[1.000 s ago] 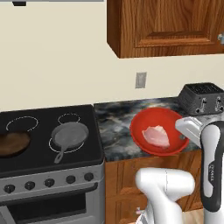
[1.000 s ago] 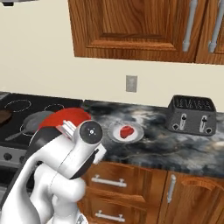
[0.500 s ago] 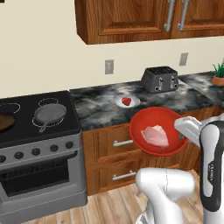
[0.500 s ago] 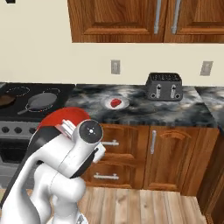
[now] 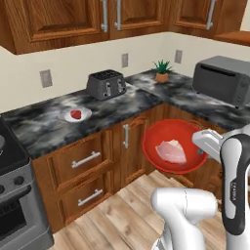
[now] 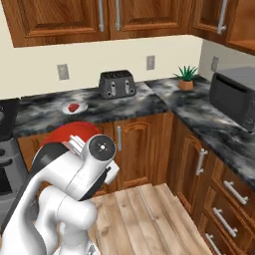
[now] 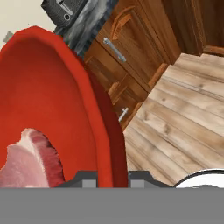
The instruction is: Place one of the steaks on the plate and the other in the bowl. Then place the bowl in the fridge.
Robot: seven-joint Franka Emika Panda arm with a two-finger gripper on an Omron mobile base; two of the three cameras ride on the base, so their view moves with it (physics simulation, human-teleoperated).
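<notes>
The glossy red bowl hangs in the air in front of the lower cabinets, with the paler pink steak lying inside it. My gripper is shut on the bowl's right rim. In the hand view the bowl is very close, its rim is pinched between the gripper fingers, and the pink steak is at the lower left. The bright red steak rests on the small white plate on the counter; it also shows as the red steak in the right base view. The fridge is out of view.
On the dark marble counter stand a black toaster, a potted plant in the corner and a grey microwave. The stove sits at the far left. Wooden floor lies in front of the L-shaped cabinets.
The whole scene has slid left as the base backed away from the counter and turned right. The bowl with the pink steak stays in my grip.
</notes>
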